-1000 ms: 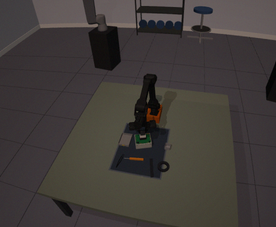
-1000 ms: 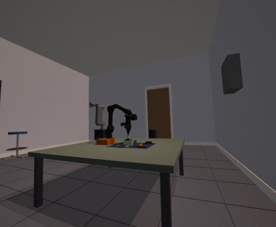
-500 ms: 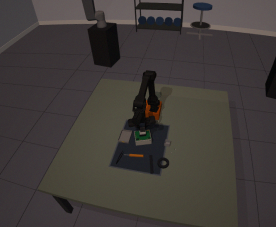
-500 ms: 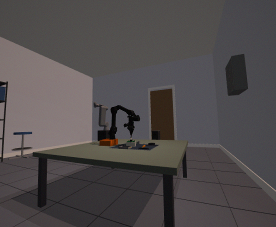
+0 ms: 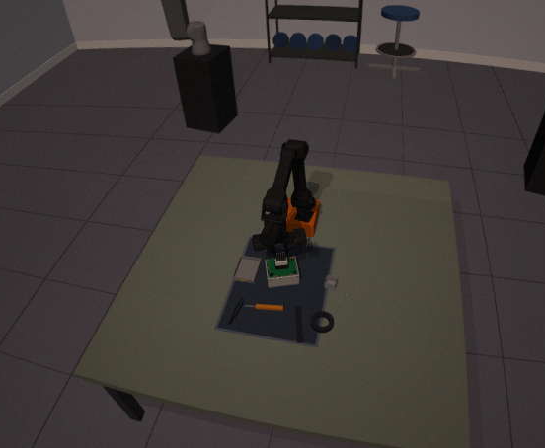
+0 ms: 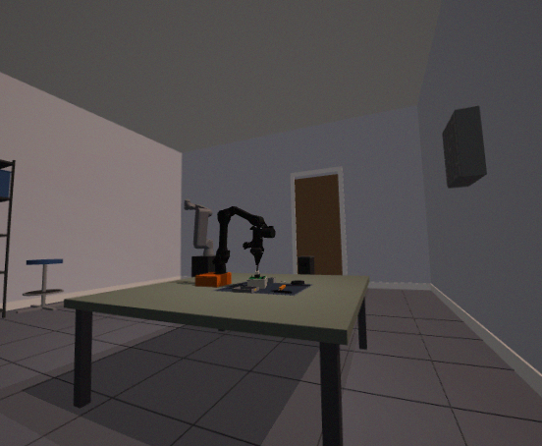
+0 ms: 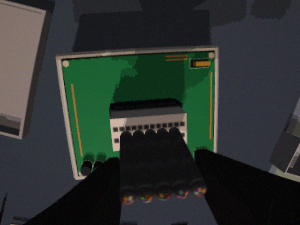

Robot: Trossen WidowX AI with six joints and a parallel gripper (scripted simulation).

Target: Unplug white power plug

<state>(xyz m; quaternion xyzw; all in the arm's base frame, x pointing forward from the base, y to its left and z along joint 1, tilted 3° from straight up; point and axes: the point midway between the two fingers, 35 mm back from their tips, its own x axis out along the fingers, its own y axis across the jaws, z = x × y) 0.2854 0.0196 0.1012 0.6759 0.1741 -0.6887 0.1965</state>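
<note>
Dim light falls on a grey-tiled floor and a broad olive-green table [image 5: 394,321] [image 6: 210,309], which takes up the middle and lower part of the top view, with a dark blue rectangular mat [image 5: 271,327] [image 7: 250,74] near its centre. I see the black jointed robot arm [image 5: 282,173] [image 6: 223,236] bending over from its orange block base [image 5: 312,228] [image 6: 207,281]. Its black two-fingered gripper [image 5: 281,252] [image 6: 257,264] [image 7: 157,163] is open just above the white rectangular power plug with its bundle of thick black wires [image 5: 281,262] [image 7: 150,122], low in the centre of the wrist view. So the grasp is not yet made. That plug is over the green circuit board in its pale box-like housing [image 5: 283,270] [image 6: 257,282] [image 7: 95,94], at the mid-centre of the top view, and a dark strip of socket [image 7: 145,105] shows along its upper side in the wrist view. Whether it has begun to come free I can't tell; to my eye it is at or just above its seat, and I'd judge the gripping to be the step in hand, then the loosening, probably by gentle rocking. The shallow grey rectangular tray [image 5: 248,269] [image 6: 245,289] [image 7: 30,64], left of the board in the top view and at the upper left of the wrist view, has no plug in it. Freeing the plug fully, carrying it over, setting it down, letting go and backing the hand away are all left to do.
</note>
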